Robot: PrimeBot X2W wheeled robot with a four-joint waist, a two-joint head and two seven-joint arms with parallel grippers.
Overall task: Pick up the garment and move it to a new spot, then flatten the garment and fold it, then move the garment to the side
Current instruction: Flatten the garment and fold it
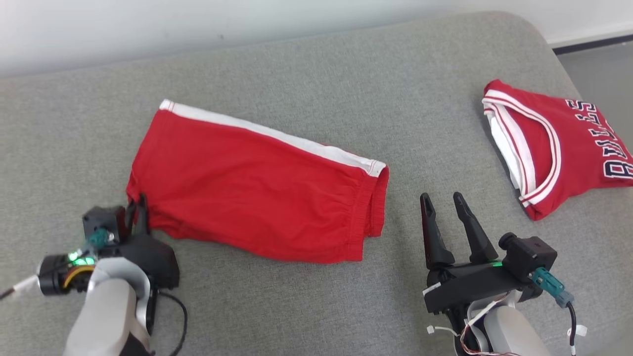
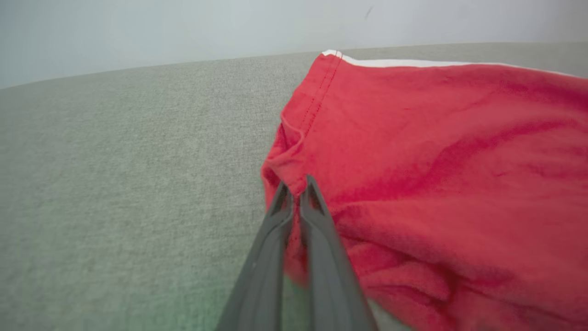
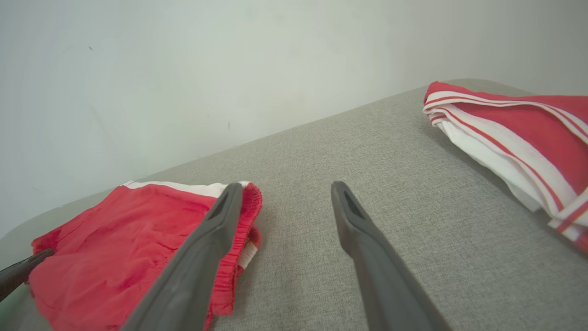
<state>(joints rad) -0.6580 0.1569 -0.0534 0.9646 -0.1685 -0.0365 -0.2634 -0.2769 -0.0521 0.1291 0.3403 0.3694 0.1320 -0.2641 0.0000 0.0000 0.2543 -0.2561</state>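
The garment, red shorts (image 1: pixel 247 188) with a white side stripe, lies flat and folded in half on the grey cushion (image 1: pixel 316 64). My left gripper (image 1: pixel 137 202) is at the shorts' near left corner, by the leg hem. In the left wrist view it (image 2: pixel 296 181) is shut on a pinch of the red fabric (image 2: pixel 436 161). My right gripper (image 1: pixel 441 196) stands open just right of the elastic waistband, touching nothing. In the right wrist view its fingers (image 3: pixel 287 186) frame bare cushion, with the shorts (image 3: pixel 115 230) to their left.
A folded red and white jersey (image 1: pixel 559 143) with dark lettering lies at the right edge of the cushion, and also appears in the right wrist view (image 3: pixel 519 133). A pale wall runs behind. Grey floor (image 1: pixel 603 69) lies beyond the cushion's rounded far right corner.
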